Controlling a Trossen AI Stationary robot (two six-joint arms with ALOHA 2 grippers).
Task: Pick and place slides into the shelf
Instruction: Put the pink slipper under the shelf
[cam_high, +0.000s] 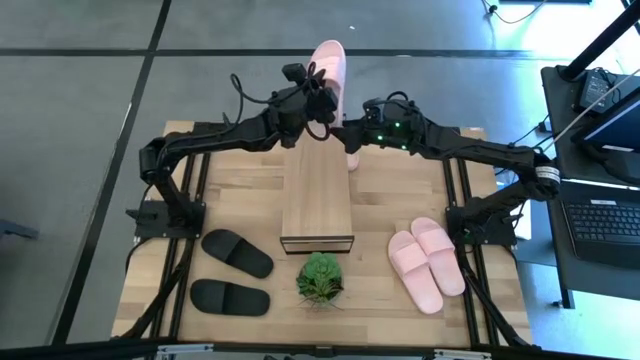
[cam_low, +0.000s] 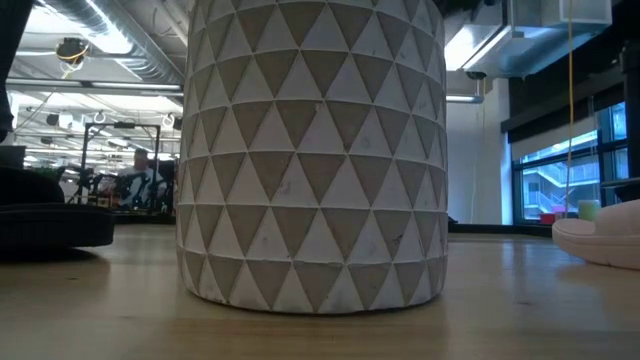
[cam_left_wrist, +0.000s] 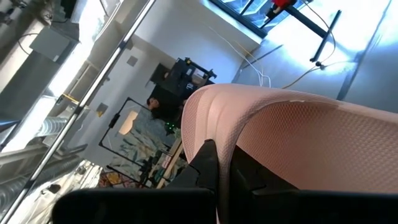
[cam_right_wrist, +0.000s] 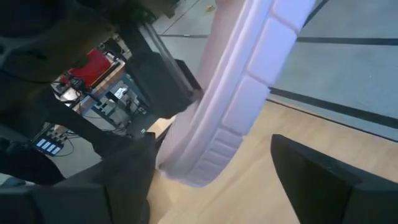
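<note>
At the far end of the shelf (cam_high: 317, 198), your left gripper (cam_high: 318, 92) was clamped on a pink slide (cam_high: 331, 70), holding it up beyond the table edge, probably for a handover; your right gripper (cam_high: 352, 140) waited beside it with fingers apart.

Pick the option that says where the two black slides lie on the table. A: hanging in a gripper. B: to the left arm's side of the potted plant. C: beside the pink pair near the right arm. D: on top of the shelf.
B: in the high view both black slides lie flat on the table left of the potted plant.
</note>
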